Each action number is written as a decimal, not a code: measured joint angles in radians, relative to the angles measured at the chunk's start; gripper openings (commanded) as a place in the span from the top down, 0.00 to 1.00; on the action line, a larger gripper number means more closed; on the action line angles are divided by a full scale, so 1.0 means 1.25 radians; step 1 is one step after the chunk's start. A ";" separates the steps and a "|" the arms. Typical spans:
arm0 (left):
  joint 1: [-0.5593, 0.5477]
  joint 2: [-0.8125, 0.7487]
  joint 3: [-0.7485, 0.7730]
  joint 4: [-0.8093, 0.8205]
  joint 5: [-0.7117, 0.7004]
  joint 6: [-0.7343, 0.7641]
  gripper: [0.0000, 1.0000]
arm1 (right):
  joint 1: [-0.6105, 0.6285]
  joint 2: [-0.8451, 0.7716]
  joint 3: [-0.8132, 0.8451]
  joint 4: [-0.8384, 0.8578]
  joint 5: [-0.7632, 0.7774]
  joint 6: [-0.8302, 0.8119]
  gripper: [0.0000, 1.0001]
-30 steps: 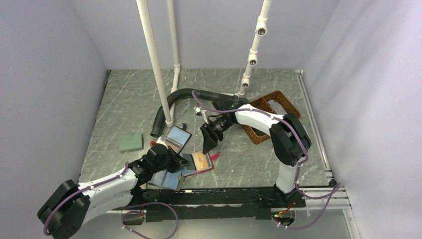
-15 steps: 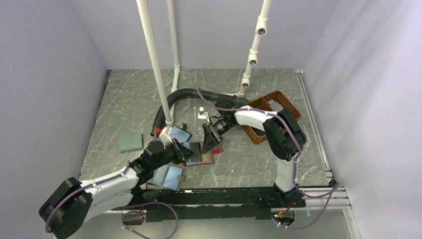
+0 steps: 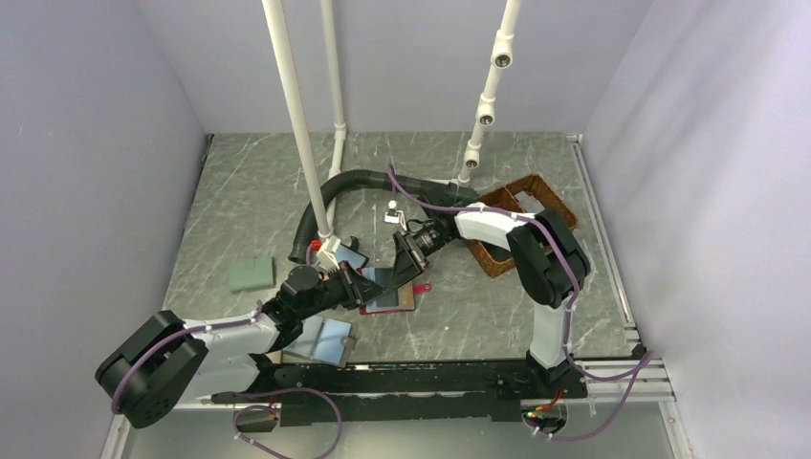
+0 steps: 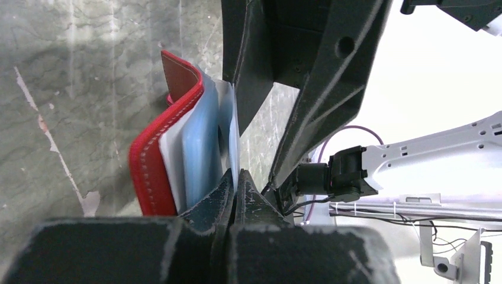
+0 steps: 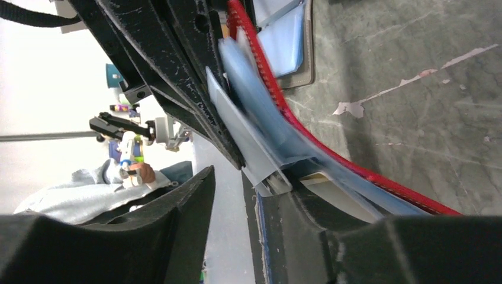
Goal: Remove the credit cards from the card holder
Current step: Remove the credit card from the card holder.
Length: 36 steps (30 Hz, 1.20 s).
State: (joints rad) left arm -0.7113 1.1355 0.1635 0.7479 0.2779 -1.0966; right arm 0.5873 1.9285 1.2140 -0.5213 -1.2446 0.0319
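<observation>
The red card holder (image 3: 387,298) is held up between my two grippers near the table's middle. My left gripper (image 3: 361,285) is shut on a thin pale-blue leaf (image 4: 233,133) at the holder's open side. The red stitched rim (image 4: 151,171) curves to the left of my left gripper (image 4: 235,177). My right gripper (image 3: 402,271) is open. One of its fingers (image 5: 308,236) lies against the holder's blue-grey leaves (image 5: 260,142); the gap at my right gripper (image 5: 228,177) is empty. A cream edge (image 5: 331,190) shows inside the holder (image 5: 331,155). No dark credit cards show.
A grey-blue folding wallet (image 3: 320,340) lies by my left arm. A black-rimmed case (image 3: 340,256) lies behind it, and a green pad (image 3: 252,274) to the left. A brown basket (image 3: 524,206) is at the right. A black hose (image 3: 344,184) and white pipes (image 3: 301,134) stand behind.
My left gripper has moved right and away from the folding wallet to the red holder and shut on its leaf. The holder has gone from lying flat to being raised.
</observation>
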 measured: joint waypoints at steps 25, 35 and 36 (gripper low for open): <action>-0.002 -0.207 -0.042 -0.099 -0.074 -0.063 0.79 | -0.016 -0.005 -0.080 0.184 -0.162 0.143 1.00; -0.002 -0.239 -0.063 -0.104 -0.087 -0.080 1.00 | -0.016 -0.005 -0.091 0.188 -0.165 0.144 1.00; -0.002 -0.242 -0.066 -0.101 -0.088 -0.081 1.00 | -0.016 -0.005 -0.092 0.189 -0.164 0.143 1.00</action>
State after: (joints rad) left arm -0.7143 0.8330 0.0807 0.6212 0.1677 -1.1984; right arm 0.5678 1.9224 1.0988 -0.2855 -1.4502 0.2100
